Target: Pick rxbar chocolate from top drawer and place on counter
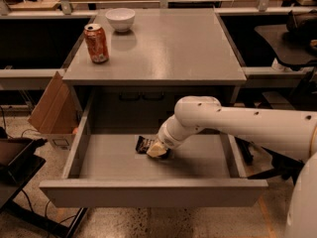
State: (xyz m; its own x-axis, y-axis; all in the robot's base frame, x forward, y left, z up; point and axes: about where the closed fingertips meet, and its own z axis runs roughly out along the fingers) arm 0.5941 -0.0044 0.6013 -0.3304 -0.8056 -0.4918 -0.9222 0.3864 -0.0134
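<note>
Claw (pixel 157 149) sits low inside top drawer (pixel 148 192), touching the right end of rxbar chocolate (pixel 142 144). The bar lies flat on the drawer floor, mid-width, toward the back. Can't tell whether claw is open or clamped on the bar. Step in hand looks like the grasp; bar not lifted yet. Next move calls for a firm grip, a lift clear of the drawer walls, then up over tabletop (pixel 168 48), setting down away from soda can (pixel 96 43) and bowl (pixel 120 19).
</note>
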